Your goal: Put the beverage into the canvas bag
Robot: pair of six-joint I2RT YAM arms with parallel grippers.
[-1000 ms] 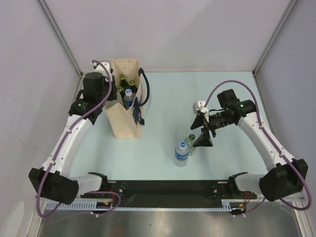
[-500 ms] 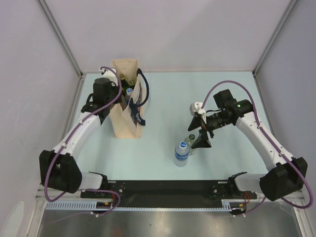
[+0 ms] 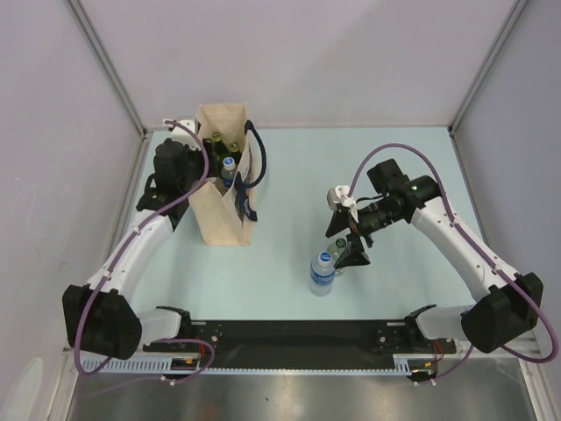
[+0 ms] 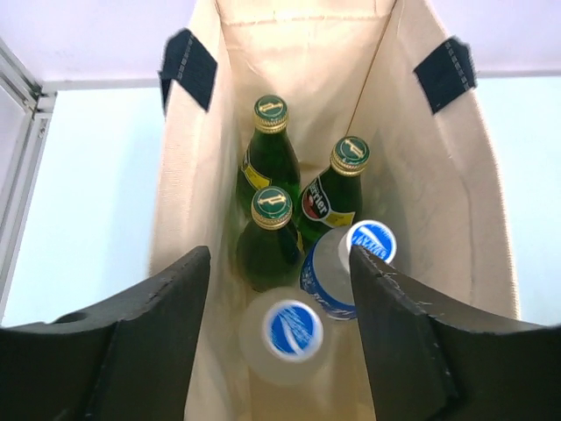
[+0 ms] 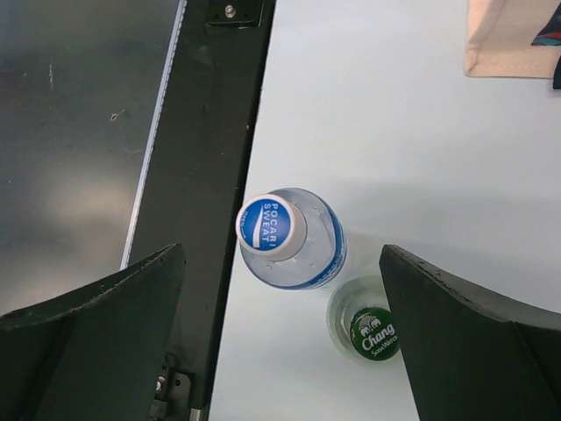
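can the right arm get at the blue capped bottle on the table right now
Probably yes: the right claw hangs open above the blue-capped bottle, nothing between; the green-capped bottle beside it may get bumped.

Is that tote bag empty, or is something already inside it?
Not empty: the canvas bag holds three green bottles and two blue-capped bottles, all standing upright.
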